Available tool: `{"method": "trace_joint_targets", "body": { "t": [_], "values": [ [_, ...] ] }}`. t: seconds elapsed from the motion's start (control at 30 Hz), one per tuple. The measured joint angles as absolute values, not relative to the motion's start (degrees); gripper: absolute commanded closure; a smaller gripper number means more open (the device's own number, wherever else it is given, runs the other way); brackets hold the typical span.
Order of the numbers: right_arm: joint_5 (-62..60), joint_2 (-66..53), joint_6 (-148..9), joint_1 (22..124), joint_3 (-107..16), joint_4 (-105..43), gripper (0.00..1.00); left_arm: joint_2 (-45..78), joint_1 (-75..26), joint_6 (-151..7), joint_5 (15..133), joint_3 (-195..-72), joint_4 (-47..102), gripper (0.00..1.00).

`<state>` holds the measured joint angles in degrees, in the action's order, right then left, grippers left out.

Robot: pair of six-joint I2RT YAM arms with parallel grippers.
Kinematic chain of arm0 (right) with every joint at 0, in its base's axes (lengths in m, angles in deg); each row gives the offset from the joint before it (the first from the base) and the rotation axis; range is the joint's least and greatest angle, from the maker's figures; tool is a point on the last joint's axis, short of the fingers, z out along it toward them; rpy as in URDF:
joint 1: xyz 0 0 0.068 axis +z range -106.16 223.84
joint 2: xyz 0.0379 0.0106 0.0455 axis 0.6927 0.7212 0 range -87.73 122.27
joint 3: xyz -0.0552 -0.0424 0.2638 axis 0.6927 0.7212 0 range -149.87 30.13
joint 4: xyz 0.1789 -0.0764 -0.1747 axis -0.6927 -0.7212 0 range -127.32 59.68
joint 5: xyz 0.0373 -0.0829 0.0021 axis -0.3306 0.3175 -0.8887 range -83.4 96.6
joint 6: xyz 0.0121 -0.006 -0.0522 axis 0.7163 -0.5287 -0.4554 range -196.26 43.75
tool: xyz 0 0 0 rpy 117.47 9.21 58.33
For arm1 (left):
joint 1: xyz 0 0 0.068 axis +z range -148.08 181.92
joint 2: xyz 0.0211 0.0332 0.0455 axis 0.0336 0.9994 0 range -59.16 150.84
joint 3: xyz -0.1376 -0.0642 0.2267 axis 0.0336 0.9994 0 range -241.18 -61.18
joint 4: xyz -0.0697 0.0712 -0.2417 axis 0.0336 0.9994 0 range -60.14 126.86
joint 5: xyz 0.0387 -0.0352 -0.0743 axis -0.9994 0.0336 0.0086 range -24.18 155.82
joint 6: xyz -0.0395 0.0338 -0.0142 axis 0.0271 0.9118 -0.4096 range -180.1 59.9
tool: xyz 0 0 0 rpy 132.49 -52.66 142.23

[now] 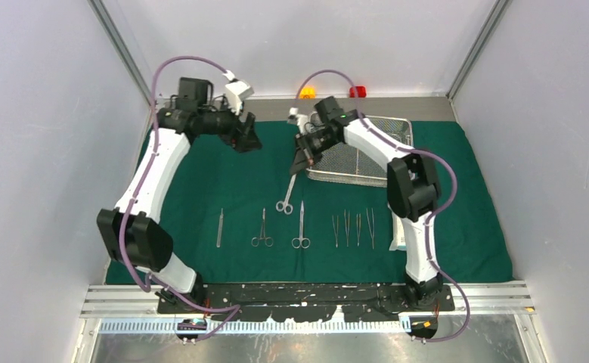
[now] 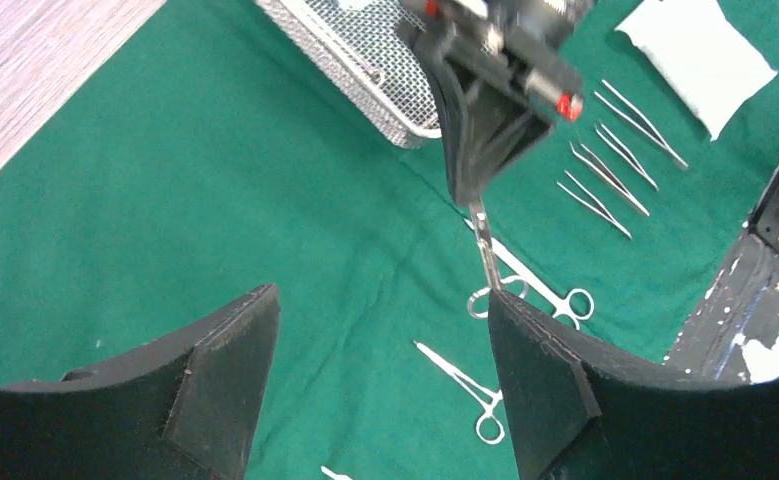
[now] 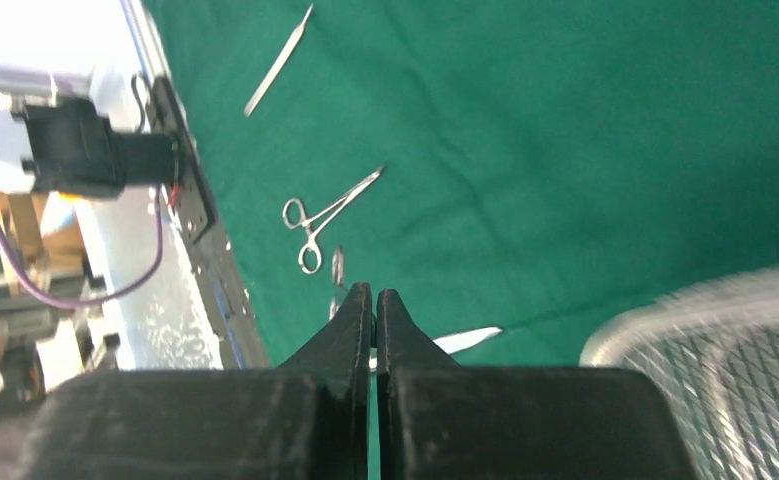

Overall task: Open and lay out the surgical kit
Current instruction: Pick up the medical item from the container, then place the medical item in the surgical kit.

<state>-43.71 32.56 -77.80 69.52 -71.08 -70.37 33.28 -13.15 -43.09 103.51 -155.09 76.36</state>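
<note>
1. The right gripper (image 3: 376,300) is pinched shut on the scissors (image 1: 289,189) near the blade tips. They dangle ring-end down over the dark green cloth (image 1: 200,181).
2. The scissors are probably light, stiff, slick steel. Held so far out they may swing or slip, and the pivot looks a surer hold.
3. The left gripper (image 2: 380,300) stands wide and empty, well off to the side.
4. Below the right gripper lie forceps (image 1: 261,229) and tweezers (image 1: 353,228), easily knocked. The wire-mesh tray (image 1: 351,162) sits just behind it.
</note>
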Motion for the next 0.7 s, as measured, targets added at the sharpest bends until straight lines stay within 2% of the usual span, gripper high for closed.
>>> {"method": "trace_joint_targets", "body": {
  "t": [0.2,0.5,0.7],
  "values": [
    [-46.92,40.93,-88.72,76.86,-79.71,-81.26,0.99,27.07,-5.26,-47.24,107.33,-151.88,75.40,0.22],
    [-50.83,48.23,-101.49,79.48,-87.12,-95.29,1.00,26.64,-4.93,-50.52,109.45,-150.83,73.82,0.21],
    [-51.62,49.30,-104.35,79.79,-87.36,-98.15,1.00,26.64,-4.93,-51.20,110.02,-150.83,72.90,0.21]
  ]
}}
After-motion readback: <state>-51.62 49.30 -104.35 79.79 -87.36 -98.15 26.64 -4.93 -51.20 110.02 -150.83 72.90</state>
